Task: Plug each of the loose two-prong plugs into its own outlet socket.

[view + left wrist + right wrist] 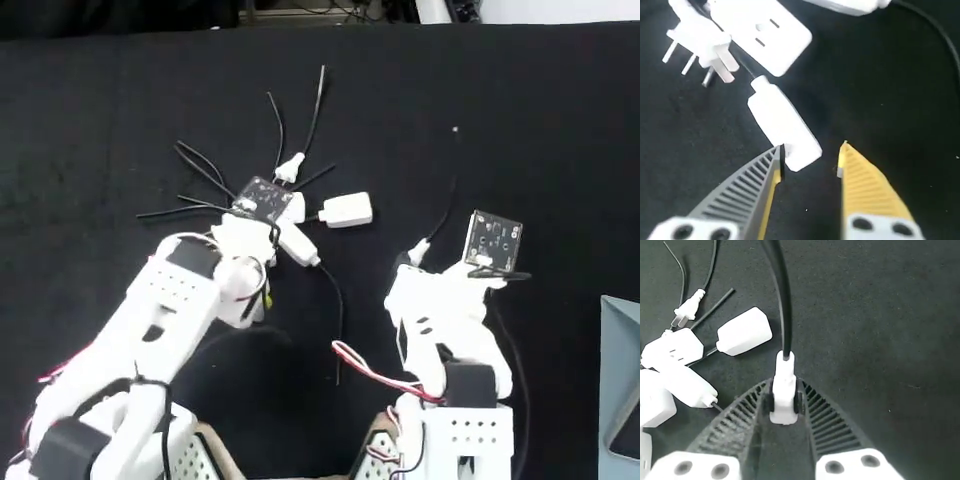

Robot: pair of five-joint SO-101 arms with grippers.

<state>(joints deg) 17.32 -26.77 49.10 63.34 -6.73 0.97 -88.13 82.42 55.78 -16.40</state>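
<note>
Though judged barely begun, no plug seen seated in any socket. Right gripper (784, 392) pinched tight on one two-prong plug (783, 367), cord (782, 300) running out beyond the fingertips (815, 405); left gripper (811, 150) half open, end of a white socket block (782, 125) between the fingers (755, 185), touching the grey one. Left to do: mating these, then the loose plug (689, 310) farther out.

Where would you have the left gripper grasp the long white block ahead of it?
Grip its long sides near the free end, coming from that end: the block lies lengthwise toward the open left gripper, cable at its far end.
</note>
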